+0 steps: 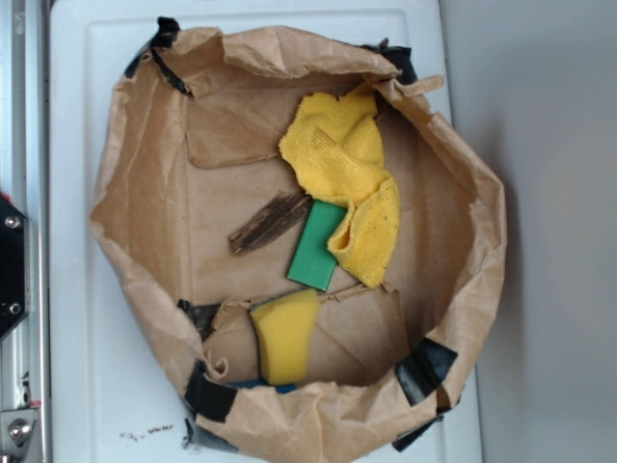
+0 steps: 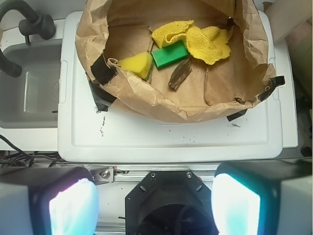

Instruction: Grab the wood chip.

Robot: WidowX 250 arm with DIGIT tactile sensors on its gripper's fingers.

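Wood chip [image 1: 269,222] dark brown, streaky. Block [image 1: 316,246] green. Cloth [image 1: 347,183] and sponge [image 1: 284,335] yellow. Paper bag [image 1: 145,193] tan, black tape [image 1: 207,394].

Black hand [image 2: 155,205] with two pale glowing fingers [image 2: 73,208]

a white worktop [image 2: 166,142] fills the middle; a grey sink basin [image 2: 29,83] with a dark faucet [image 2: 29,24] sits upper left.

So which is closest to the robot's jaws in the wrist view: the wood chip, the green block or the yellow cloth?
1. The wood chip, lowest in the bag, right of the block.
2. The green block, just behind it, a little left.
3. The yellow cloth, farthest, at the back.
The gripper sits open at the bottom edge.
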